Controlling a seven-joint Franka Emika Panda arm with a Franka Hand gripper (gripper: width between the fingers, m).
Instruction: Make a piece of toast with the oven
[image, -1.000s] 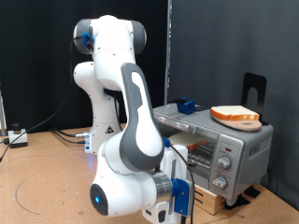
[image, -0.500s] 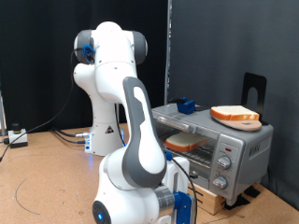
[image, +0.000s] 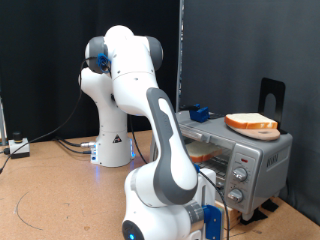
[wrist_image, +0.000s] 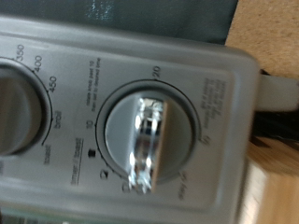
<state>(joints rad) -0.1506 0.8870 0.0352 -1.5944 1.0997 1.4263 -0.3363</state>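
I could not tell whether my gripper was spread or pressed together; it hung low in front of the oven, and my wrist camera stared close at a round timer knob on the oven's side panel. The piece of toast already lay inside the oven on the rack, a second bread slice rested on the oven's roof, and the toasting itself looked not yet done.
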